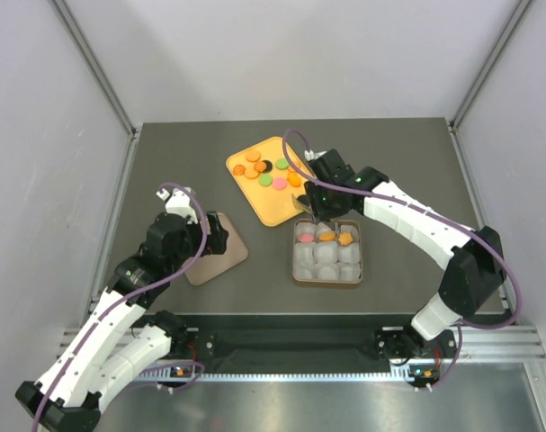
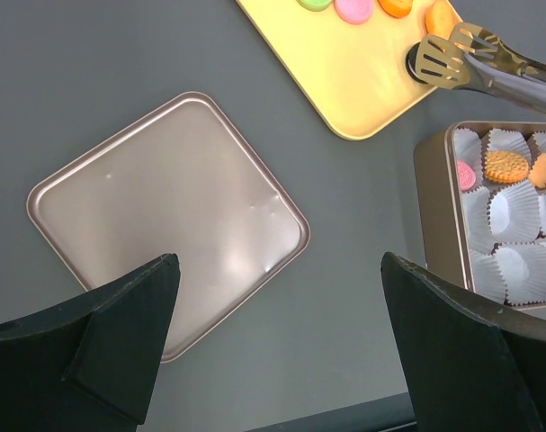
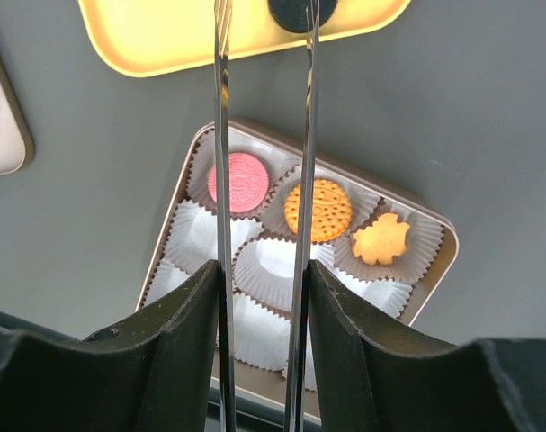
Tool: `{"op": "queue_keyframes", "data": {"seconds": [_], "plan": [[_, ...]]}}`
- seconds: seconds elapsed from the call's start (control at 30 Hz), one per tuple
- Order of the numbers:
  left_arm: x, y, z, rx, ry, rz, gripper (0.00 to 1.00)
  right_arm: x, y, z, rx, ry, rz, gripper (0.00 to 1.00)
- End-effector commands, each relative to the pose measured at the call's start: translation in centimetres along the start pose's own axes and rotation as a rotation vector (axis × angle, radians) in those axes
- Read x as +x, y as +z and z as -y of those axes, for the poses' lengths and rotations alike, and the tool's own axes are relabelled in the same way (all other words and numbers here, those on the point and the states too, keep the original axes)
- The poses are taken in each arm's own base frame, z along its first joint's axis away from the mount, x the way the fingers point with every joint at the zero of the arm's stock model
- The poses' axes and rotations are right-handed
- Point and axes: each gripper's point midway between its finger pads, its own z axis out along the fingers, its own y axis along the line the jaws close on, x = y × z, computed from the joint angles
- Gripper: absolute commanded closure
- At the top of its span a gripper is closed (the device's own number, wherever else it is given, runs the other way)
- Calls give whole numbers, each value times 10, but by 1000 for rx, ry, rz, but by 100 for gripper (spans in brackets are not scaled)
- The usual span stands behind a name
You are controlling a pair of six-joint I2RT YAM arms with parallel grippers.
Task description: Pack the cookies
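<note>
A black cookie [image 3: 292, 13], lying near the edge of the yellow tray [image 1: 268, 205] closest to the tin, is bracketed by the tips of metal tongs [image 3: 222, 135], which are clamped between the fingers of the right gripper [image 3: 259, 279]. Whether the disc is already pinched or only flanked cannot be told. The other cookies [image 1: 271, 173] are spread across the tray's far part. Three are seated in the row of the square tin [image 2: 432, 207] nearest the tray: a pink one [image 3: 238, 177], a round orange one [image 3: 317, 209] and a leaf-shaped orange one [image 3: 380, 238]. The left gripper [image 2: 280, 268], spread wide and empty, is held above the tin's lid [image 2: 165, 225]. The pick is judged best made with the blades squeezed evenly across the disc's rim, so that it is lifted flat and carried to an empty paper cup [image 3: 277, 265] without being tipped or cracked.
</note>
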Motion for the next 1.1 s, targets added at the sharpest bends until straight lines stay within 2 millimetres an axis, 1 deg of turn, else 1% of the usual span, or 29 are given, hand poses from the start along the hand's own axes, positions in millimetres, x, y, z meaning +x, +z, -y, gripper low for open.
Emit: {"op": "queue_keyframes", "data": {"seconds": [0.0, 0.17, 0.37, 0.63, 0.83, 1.07], "plan": [[-2, 1, 4, 21, -7, 14, 1, -22, -5, 5, 2, 20, 71, 59], [-1, 2, 6, 28, -3, 7, 1, -19, 0, 12, 14, 32, 59, 58], [-2, 1, 5, 27, -4, 13, 1, -14, 10, 14, 11, 34, 36, 57], [-3, 0, 4, 23, -7, 19, 1, -12, 20, 15, 10, 30, 16, 57], [-3, 0, 4, 21, -7, 19, 1, -10, 26, 14, 4, 22, 0, 57], [-3, 0, 3, 18, -8, 20, 1, -16, 30, 4, -32, 17, -6, 58]]}}
